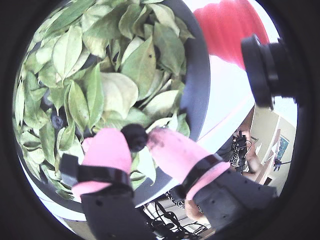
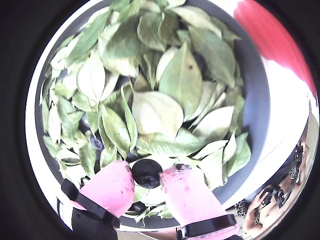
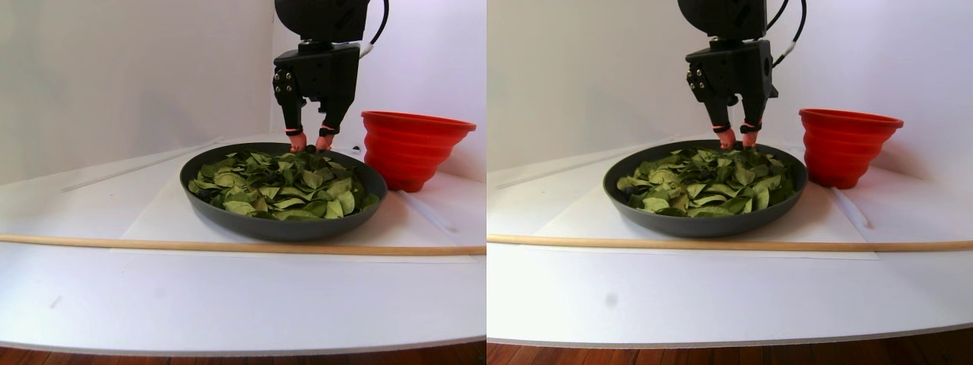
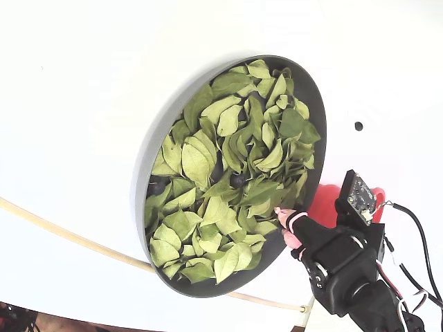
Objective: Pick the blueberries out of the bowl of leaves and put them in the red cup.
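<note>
No readable text, label, brand, number or sign appears in any view.

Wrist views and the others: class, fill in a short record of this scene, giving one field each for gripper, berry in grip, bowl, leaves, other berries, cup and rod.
gripper: pink-tipped gripper low over the bowl's edge, shut on a blueberry
held blueberry: dark blueberry between the two pads, at leaf level
bowl: dark grey bowl, wide and shallow
leaves: light-green leaves covering the bowl's floor
other berries: loose blueberry among the leaves
cup: red cup beside the bowl, contents hidden
rod: wooden rod on the table in front of the bowl
</note>
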`<state>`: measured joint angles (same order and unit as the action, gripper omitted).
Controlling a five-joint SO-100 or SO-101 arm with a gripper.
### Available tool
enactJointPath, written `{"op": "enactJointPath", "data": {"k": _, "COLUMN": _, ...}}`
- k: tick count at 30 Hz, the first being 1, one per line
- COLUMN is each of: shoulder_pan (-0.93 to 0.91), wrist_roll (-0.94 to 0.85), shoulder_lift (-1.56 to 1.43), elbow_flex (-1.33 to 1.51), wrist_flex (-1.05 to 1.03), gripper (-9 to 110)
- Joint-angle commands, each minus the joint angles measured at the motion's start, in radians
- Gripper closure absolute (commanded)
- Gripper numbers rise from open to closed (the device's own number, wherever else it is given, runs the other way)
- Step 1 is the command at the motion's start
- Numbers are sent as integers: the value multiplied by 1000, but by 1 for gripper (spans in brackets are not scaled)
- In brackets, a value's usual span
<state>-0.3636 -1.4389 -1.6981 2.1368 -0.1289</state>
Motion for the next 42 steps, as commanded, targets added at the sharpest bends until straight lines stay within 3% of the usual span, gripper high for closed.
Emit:
{"op": "enactJointPath", "data": {"k": 1, "shoulder_pan": -38, "wrist_roll": -18, "shoulder_lift": -123, "elbow_flex": -60, "wrist_flex": -8, "gripper": 92}}
{"op": "enactJointPath", "data": {"k": 42, "shoulder_pan": -212, "wrist_roll": -132, "shoulder_lift": -161, "elbow_flex": -241, "wrist_flex": -58, "gripper": 92}}
